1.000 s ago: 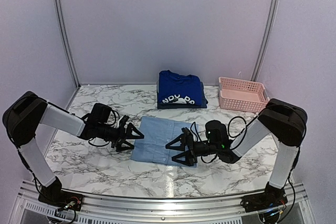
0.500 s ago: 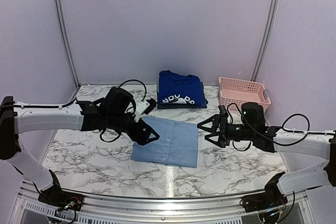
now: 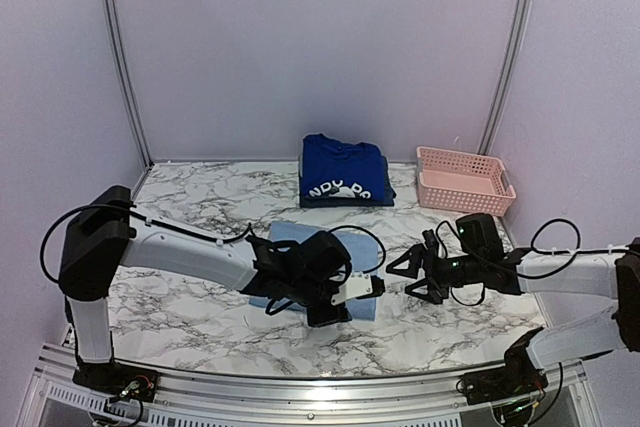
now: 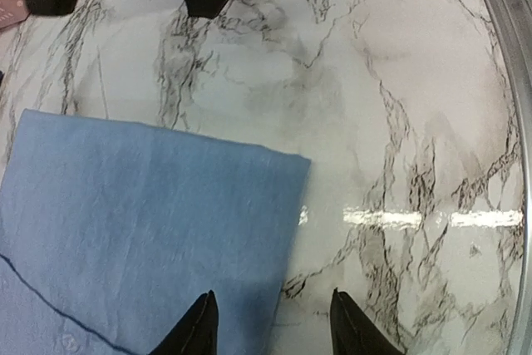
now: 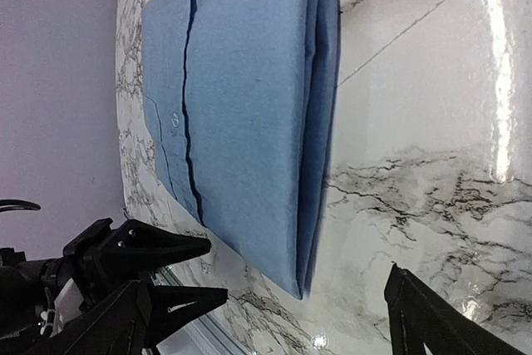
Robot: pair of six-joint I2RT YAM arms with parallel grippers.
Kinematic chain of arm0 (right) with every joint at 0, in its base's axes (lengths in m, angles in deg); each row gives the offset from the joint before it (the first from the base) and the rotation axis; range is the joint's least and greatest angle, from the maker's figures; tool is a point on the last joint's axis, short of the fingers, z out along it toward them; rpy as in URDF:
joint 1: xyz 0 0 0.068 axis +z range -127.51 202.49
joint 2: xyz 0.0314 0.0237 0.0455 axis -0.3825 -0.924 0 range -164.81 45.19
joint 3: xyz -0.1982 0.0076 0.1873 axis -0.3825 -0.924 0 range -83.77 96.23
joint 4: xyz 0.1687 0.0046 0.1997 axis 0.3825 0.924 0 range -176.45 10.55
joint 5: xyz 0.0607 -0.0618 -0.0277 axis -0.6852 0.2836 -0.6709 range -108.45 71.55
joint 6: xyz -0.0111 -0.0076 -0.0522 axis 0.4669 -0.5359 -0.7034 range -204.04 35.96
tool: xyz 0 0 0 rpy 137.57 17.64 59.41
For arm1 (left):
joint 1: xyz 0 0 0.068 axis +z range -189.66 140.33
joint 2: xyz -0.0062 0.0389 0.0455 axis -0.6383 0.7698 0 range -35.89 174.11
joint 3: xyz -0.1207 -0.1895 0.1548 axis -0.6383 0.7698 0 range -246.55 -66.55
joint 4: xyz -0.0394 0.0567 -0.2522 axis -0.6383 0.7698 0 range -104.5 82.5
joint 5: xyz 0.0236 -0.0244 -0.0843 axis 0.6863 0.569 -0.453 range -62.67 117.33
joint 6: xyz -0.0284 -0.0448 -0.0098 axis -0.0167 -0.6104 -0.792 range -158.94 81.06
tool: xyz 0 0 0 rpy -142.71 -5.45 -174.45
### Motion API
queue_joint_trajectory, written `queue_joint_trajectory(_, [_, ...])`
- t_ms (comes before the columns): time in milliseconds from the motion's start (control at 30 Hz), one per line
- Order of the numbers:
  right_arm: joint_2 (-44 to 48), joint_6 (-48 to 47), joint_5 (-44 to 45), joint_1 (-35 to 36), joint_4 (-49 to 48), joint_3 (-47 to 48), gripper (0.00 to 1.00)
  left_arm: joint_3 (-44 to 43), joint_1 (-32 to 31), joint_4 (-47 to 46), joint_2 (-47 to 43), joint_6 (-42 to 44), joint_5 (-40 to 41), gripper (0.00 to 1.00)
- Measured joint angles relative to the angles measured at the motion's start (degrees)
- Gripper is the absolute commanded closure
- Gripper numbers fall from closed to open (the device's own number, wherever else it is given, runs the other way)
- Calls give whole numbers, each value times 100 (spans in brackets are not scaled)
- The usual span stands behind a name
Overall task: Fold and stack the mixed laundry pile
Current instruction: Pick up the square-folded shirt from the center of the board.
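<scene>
Straddling the edge of the shirt [image 4: 141,230], your left claw [image 4: 276,322] is open, gripping nothing.
That edge runs straight ahead of it; right claw [image 3: 408,275] open, farther off.

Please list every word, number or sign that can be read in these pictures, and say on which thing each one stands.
"NDY P": white letters on the folded royal-blue T-shirt; the fold hides the rest.
No text shows on the light-blue shirt or the pink basket.
</scene>
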State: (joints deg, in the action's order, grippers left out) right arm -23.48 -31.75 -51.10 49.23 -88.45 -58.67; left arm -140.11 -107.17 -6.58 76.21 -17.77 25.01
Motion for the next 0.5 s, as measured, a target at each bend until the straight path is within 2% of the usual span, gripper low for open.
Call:
queue_joint_trajectory(200, [-278, 129, -142, -20, -254, -125, 7, -546, -131, -133, 678, 243, -9, 68])
queue_joint_trajectory(367, [-518, 214, -205, -28, -387, -146, 7, -901, -133, -195, 1128, 367, 39, 99])
queue_joint_trajectory(500, [-820, 310, -341, -31, -614, -151, 6, -1115, -129, -203, 1237, 354, -15, 100])
